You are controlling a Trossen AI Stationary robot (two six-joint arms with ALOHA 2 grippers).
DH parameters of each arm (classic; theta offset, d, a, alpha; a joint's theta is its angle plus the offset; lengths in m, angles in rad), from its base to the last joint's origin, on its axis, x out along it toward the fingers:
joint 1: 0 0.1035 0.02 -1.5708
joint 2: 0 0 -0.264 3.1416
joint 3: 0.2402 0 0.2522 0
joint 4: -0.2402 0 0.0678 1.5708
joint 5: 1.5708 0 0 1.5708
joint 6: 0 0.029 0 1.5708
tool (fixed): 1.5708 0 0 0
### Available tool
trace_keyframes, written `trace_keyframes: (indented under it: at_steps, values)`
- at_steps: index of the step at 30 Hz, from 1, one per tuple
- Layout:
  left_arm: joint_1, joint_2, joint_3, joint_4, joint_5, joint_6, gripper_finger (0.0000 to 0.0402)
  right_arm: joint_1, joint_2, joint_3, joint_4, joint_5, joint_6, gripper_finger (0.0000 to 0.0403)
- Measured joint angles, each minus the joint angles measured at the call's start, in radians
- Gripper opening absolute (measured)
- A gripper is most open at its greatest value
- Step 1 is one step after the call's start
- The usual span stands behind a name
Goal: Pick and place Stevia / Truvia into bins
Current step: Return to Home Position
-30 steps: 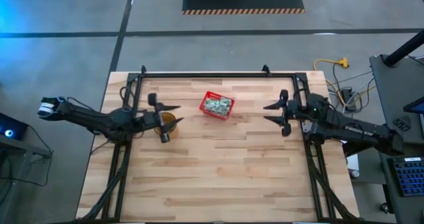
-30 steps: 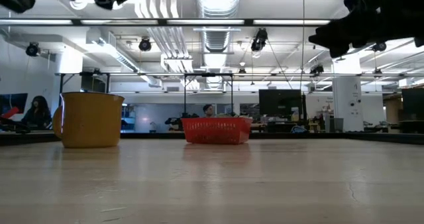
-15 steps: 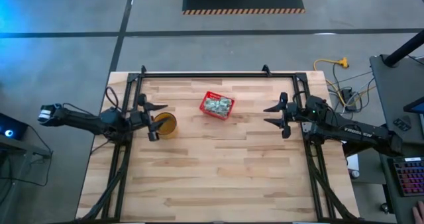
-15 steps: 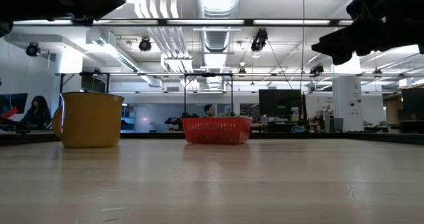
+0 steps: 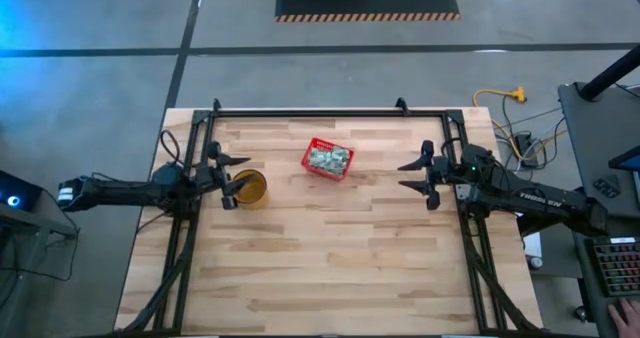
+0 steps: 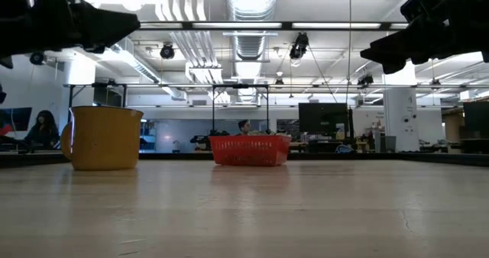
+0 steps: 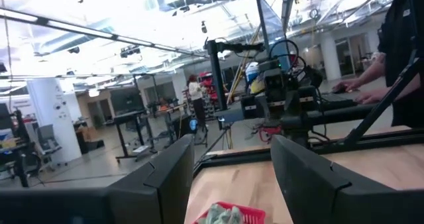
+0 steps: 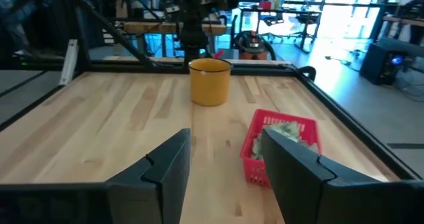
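Note:
The red basket (image 5: 328, 159) stands on the wooden table, toward its far edge near the middle, and several pale green and white sachets (image 5: 329, 158) lie heaped inside it. The basket also shows in the low view (image 6: 250, 150), in the right wrist view (image 8: 278, 151) and at the edge of the left wrist view (image 7: 228, 214). My left gripper (image 5: 235, 181) hangs open at the table's left, above the basket's level and well apart from it. My right gripper (image 5: 402, 175) hangs open to the basket's right, pointing toward it, with nothing between its fingers.
A yellow cup (image 5: 251, 188) stands upright on the table just in front of my left gripper, below its fingers (image 6: 103, 138). A black frame (image 5: 320, 112) runs along the table's far edge and sides. Bare wood fills the near half. People and desks show beyond the table.
My left gripper has drawn back toward the table's left edge and sunk lower, uncovering the yellow cup it stood over, and it has stayed open. The basket, the sachets and the cup have not moved.

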Motion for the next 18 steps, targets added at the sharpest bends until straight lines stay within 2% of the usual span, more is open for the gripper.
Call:
trace_keyframes:
  at_steps: [7, 15, 18]
  values:
    - [0.001, -0.115, -0.032, -0.073, 0.006, -0.008, 0.0185, 0.0, 0.0, 0.0, -0.001, -0.022, -0.002, 0.0176]
    - [0.001, -0.308, -0.033, -0.302, 0.016, -0.028, 0.0185, 0.0, 0.001, 0.0, -0.001, -0.022, -0.004, 0.0176]
    - [0.0, -0.31, -0.033, -0.371, 0.037, -0.064, 0.0185, 0.0, 0.001, 0.0, -0.001, -0.027, -0.007, 0.0176]
